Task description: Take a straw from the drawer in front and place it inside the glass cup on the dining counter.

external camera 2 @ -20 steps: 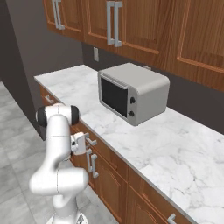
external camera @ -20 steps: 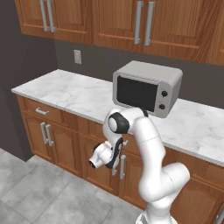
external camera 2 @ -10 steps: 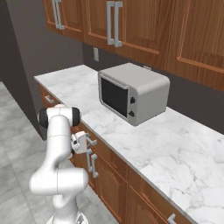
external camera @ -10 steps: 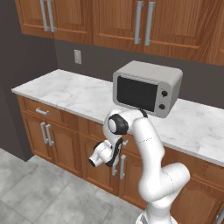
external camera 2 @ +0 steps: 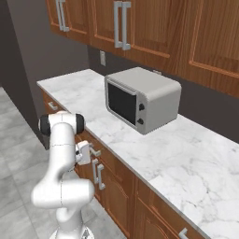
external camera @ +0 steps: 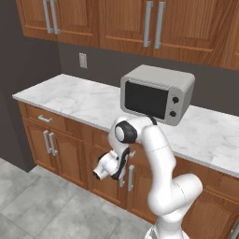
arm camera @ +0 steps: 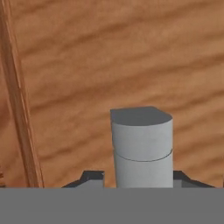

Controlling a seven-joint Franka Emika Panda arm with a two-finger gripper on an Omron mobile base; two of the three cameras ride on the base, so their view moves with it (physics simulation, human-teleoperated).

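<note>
The white arm's 2-finger gripper has its jaws straddling the silver bar handle against the brown wood drawer front, grip unconfirmed: opening step, the straw presumably inside; next, clamp and pull straight outward.

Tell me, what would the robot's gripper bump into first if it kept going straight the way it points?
Probably the silver handle sitting right between the fingertips of the gripper. Just behind it is the brown wood drawer front, very close, though the exact gap is hard to judge.

Kitchen, wood cabinets, marble counter, microwave
</note>
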